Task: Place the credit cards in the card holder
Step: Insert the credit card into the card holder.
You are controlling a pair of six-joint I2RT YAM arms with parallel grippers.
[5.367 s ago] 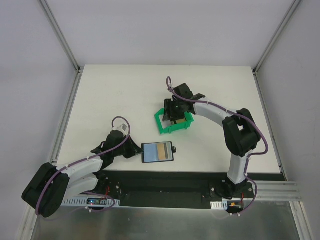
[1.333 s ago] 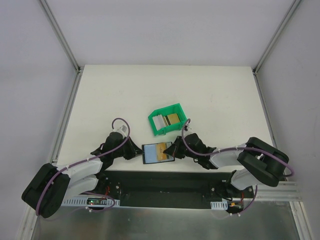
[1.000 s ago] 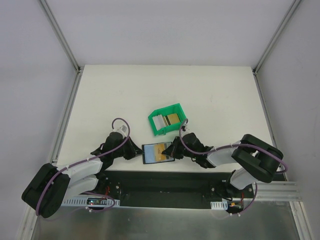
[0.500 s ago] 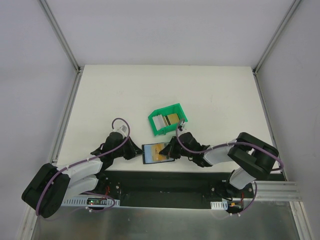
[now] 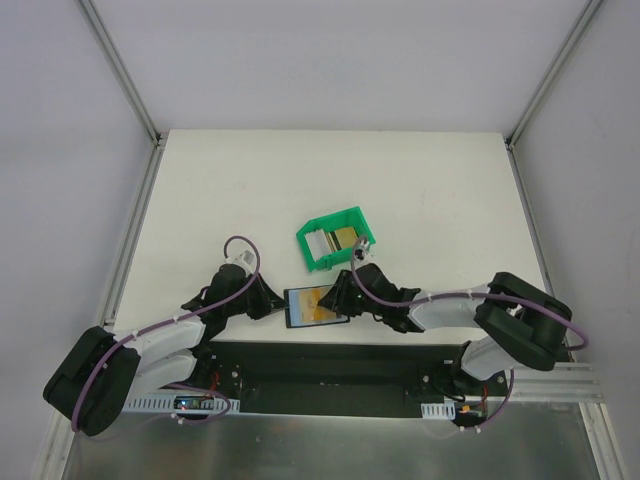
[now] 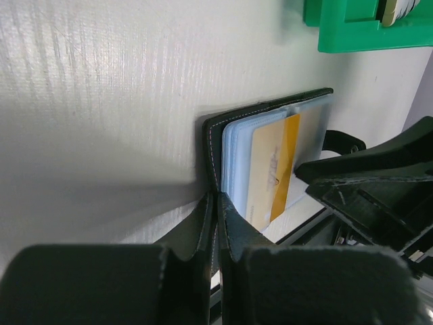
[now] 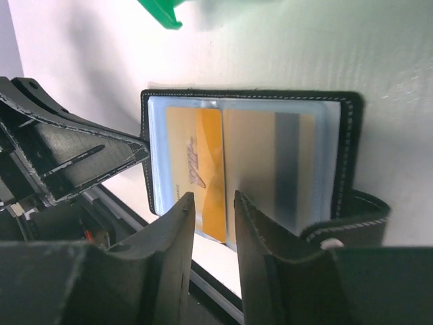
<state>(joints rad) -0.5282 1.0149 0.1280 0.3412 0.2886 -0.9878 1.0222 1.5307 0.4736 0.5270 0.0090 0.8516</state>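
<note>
The black card holder point(image 5: 298, 310) lies open near the table's front edge. My left gripper point(image 5: 277, 302) is shut on its left edge point(image 6: 211, 135), the fingers pinched tight together point(image 6: 216, 198). A gold credit card point(image 7: 196, 166) sits in the holder's left bluish sleeve, its near end sticking out. A dark-striped card point(image 7: 285, 169) sits in the right sleeve. My right gripper point(image 7: 214, 206) hovers over the gold card's near end with its fingers apart, gripping nothing. More credit cards point(image 5: 335, 238) stand in the green bin point(image 5: 312, 262).
The green bin stands just behind the holder, its corner point(image 7: 162, 12) near my right wrist. The holder's tab point(image 7: 352, 223) curls beside my right finger. The table's front edge and black base rail point(image 5: 330, 362) lie just in front of both grippers.
My right gripper pushed left over the holder with the gold card, then opened and let it go in the left sleeve. The left gripper has stayed clamped on the holder.
</note>
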